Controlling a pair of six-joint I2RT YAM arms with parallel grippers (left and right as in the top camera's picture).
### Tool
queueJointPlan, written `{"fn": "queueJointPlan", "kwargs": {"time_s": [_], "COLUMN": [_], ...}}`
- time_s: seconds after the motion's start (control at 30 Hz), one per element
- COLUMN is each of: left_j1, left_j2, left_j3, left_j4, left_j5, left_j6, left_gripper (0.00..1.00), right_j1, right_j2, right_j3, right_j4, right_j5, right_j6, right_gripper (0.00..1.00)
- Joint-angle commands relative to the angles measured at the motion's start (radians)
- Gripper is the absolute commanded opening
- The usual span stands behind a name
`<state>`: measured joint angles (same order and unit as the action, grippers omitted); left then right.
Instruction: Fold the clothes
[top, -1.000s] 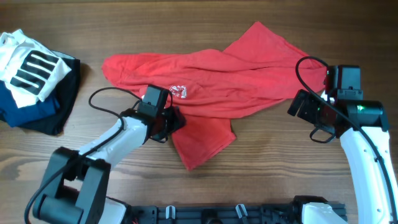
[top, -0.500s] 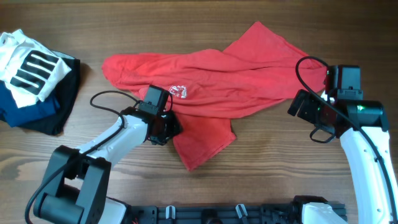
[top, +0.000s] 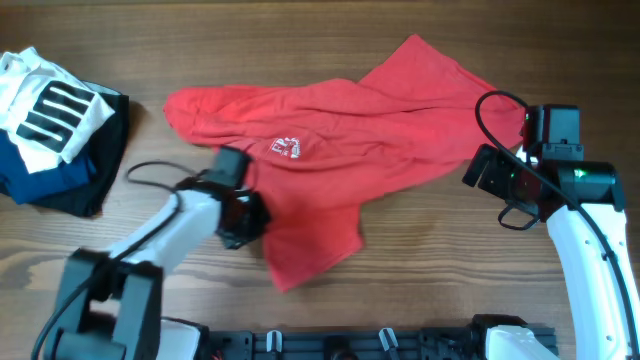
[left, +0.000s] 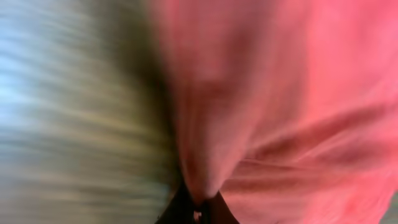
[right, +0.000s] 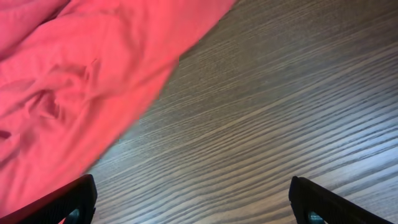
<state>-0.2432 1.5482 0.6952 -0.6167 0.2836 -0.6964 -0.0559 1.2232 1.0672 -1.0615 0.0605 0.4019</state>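
Note:
The clothes, one red T-shirt (top: 340, 135) with small white lettering (top: 287, 148), lie crumpled across the middle of the table. A lower flap (top: 305, 235) hangs toward the front edge. My left gripper (top: 258, 214) is shut on the left edge of that flap. In the blurred left wrist view a fold of the red T-shirt (left: 205, 143) runs down into the gripper (left: 199, 211). My right gripper (top: 482, 170) stands open beside the shirt's right end. In its own view the right gripper (right: 196, 204) is over bare wood, with the red T-shirt (right: 74, 81) at the upper left.
A pile of other garments lies at the far left edge: a white one with black stripes (top: 50, 108) on top of a navy one (top: 35, 178) and a black one (top: 100, 175). Bare wooden table (top: 450, 260) shows at the front right.
My left gripper has shut on the flap's edge and moved left and toward the front, dragging the flap with it. The right arm has not moved.

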Motion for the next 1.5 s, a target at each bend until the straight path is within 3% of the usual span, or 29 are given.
{"fn": "queueJointPlan", "kwargs": {"time_s": [0.0, 0.17, 0.2, 0.43, 0.53, 0.67, 0.83, 0.93, 1.0, 1.03, 1.47], "left_j1": [0.198, 0.483, 0.523, 0.55, 0.55, 0.55, 0.55, 0.55, 0.55, 0.55, 0.55], "left_j2": [-0.117, -0.247, -0.258, -0.258, -0.258, -0.258, -0.258, -0.258, -0.258, -0.258, -0.258], "left_j3": [-0.03, -0.03, -0.03, -0.03, -0.03, -0.031, -0.031, -0.031, -0.031, -0.031, -0.031], "left_j4": [-0.084, -0.191, -0.204, -0.219, -0.219, -0.219, -0.219, -0.219, -0.218, -0.218, -0.214], "left_j5": [-0.082, -0.094, -0.095, -0.199, -0.199, -0.199, -0.199, -0.198, -0.199, -0.199, -0.199], "left_j6": [0.078, 0.1, 0.158, 0.169, 0.169, 0.169, 0.169, 0.169, 0.169, 0.169, 0.169], "left_gripper": [0.04, 0.04, 0.04, 0.04, 0.04, 0.04, 0.04, 0.04, 0.04, 0.04, 0.04], "right_j1": [-0.003, -0.003, -0.003, -0.003, -0.003, -0.003, -0.003, -0.003, -0.003, -0.003, -0.003], "right_j2": [0.019, 0.068, 0.096, 0.245, 0.329, 0.462, 0.583, 0.604, 0.589, 0.584, 0.559], "right_j3": [-0.05, -0.134, -0.152, -0.178, -0.178, -0.178, -0.177, -0.177, -0.164, -0.155, -0.067], "right_j4": [0.024, 0.095, 0.11, 0.327, 0.456, 0.584, 0.702, 0.755, 0.78, 0.783, 0.85], "right_j5": [-0.008, -0.008, -0.008, -0.005, -0.01, -0.016, -0.016, -0.015, -0.016, -0.016, -0.092], "right_j6": [-0.009, -0.009, -0.009, -0.077, -0.135, -0.137, -0.14, -0.14, -0.14, -0.14, -0.135], "right_gripper": [1.0, 1.0, 1.0, 1.0, 0.9, 0.86, 0.71, 0.38, 0.12, 0.04, 0.04]}}
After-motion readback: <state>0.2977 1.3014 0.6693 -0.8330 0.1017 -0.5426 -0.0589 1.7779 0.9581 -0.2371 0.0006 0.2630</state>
